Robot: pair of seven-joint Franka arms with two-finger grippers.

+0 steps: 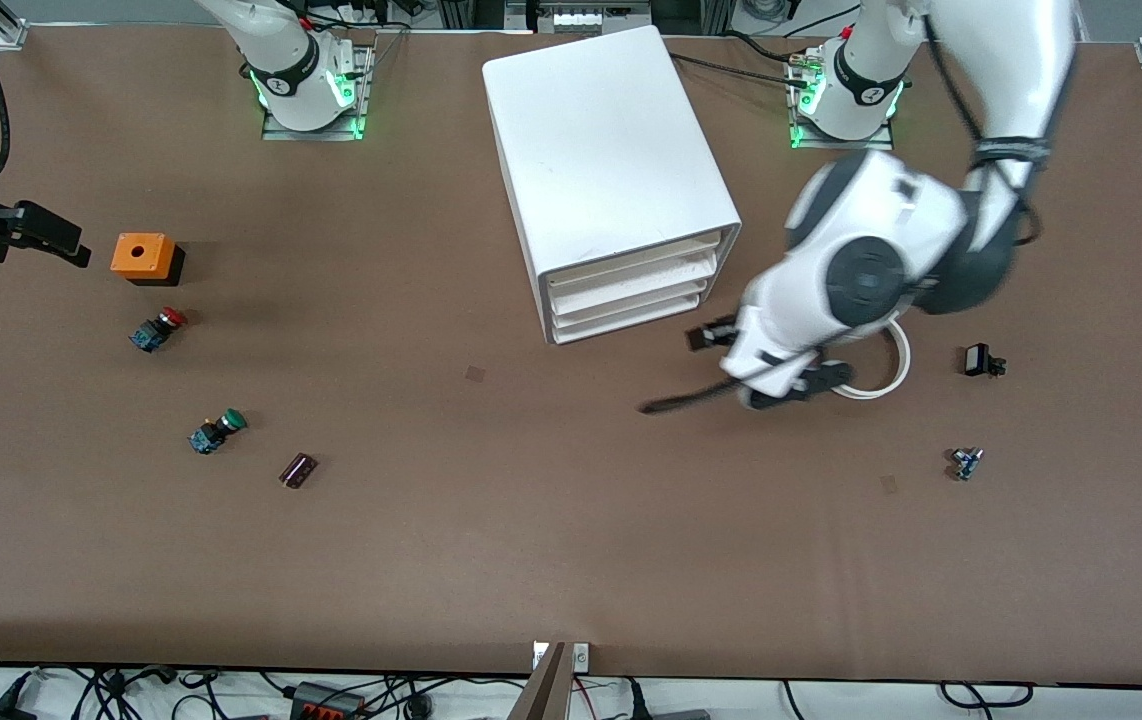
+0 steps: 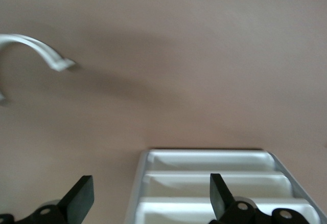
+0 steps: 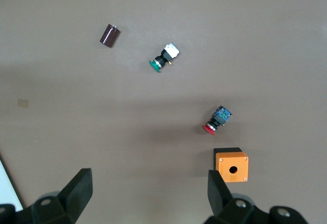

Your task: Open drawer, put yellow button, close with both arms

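The white cabinet (image 1: 611, 150) stands mid-table, its stacked drawers facing the front camera. The topmost drawer (image 1: 636, 262) is shut. My left gripper (image 1: 736, 352) hangs open just in front of the drawers, off the cabinet's corner toward the left arm's end. In the left wrist view the left gripper (image 2: 150, 183) is empty, with the drawer fronts (image 2: 214, 183) partly between its fingers. My right gripper (image 1: 56, 238) is open and empty at the right arm's end of the table; the right wrist view shows the same gripper (image 3: 148, 178) above the table with several small objects on it. The yellow button is out of view.
An orange box (image 1: 144, 257), a red-capped button (image 1: 161, 328), a green-capped button (image 1: 219, 430) and a dark cylinder (image 1: 298, 470) lie near the right gripper. A white curved piece, a black part (image 1: 981, 360) and a small blue-grey part (image 1: 966, 462) lie near the left arm.
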